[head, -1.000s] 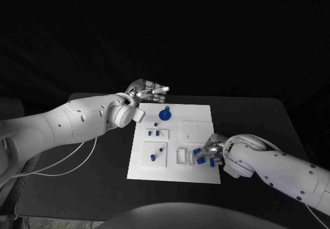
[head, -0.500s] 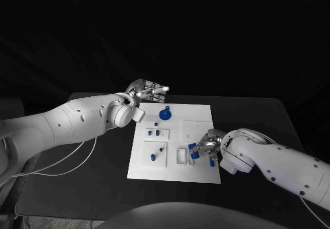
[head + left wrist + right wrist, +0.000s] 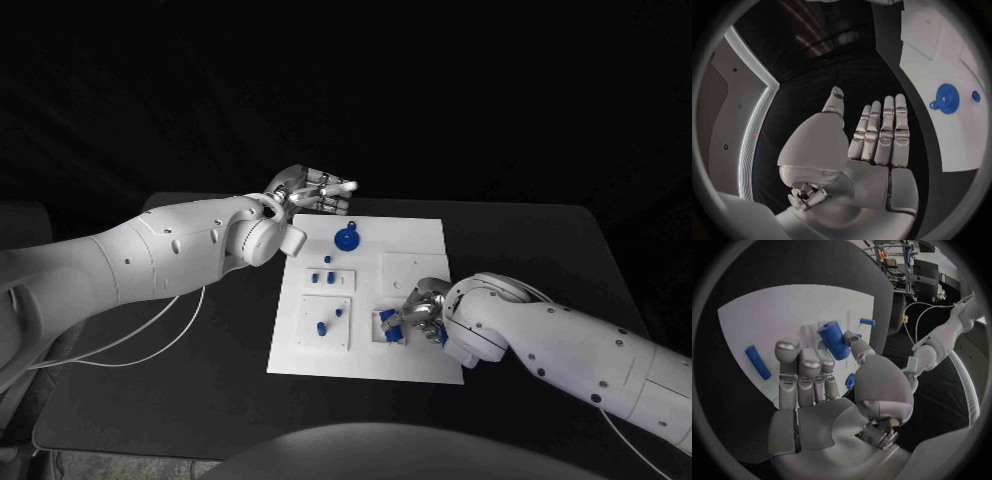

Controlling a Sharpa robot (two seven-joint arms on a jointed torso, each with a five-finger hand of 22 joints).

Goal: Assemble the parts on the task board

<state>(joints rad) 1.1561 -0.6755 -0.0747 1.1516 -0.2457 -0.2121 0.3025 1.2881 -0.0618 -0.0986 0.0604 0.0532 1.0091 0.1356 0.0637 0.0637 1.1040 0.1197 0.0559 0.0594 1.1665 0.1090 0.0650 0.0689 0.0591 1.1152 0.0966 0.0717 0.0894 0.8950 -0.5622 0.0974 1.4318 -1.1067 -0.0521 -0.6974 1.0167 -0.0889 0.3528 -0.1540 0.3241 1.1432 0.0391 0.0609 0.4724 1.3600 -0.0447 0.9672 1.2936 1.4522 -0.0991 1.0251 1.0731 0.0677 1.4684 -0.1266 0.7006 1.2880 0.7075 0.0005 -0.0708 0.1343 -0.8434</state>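
While the left hand [image 3: 310, 192] hangs flat and empty past the board's [image 3: 418, 240] far left corner, the right hand [image 3: 414, 318] sits low over the board's near right part. In the left wrist view the left hand [image 3: 870, 145] has its fingers [image 3: 887, 125] straight and side by side, the thumb set a little apart, with nothing between them; beneath them lies the black table [image 3: 829, 75], and the board's edge [image 3: 942, 60] runs beside them.

A blue gear [image 3: 345, 240] lies on the board near that far left corner, just nearer the robot than the left hand's fingertips; the left wrist view shows the gear [image 3: 945, 98] with a smaller blue dot [image 3: 976, 96] next to it. Nearer the robot from the gear, several small blue pegs [image 3: 327, 278] stand in a raised white block, and another block [image 3: 335, 318] closer still carries more blue pieces.

In the right wrist view the right hand [image 3: 826, 385] pinches a blue cylinder [image 3: 834, 340] between thumb and a fingertip, the other fingers [image 3: 795, 370] curled beside it. The cylinder is tilted just above the board [image 3: 767, 315], close to its narrow slots. A loose blue bar [image 3: 757, 361] lies flat on the board beside the fingers, a short blue peg [image 3: 867, 321] rests near the board's edge, and another blue piece [image 3: 850, 380] peeks from behind the thumb. In the head view the blue at the right hand's fingertips [image 3: 391, 320] is over the slotted area; whether the cylinder touches the board I cannot tell.
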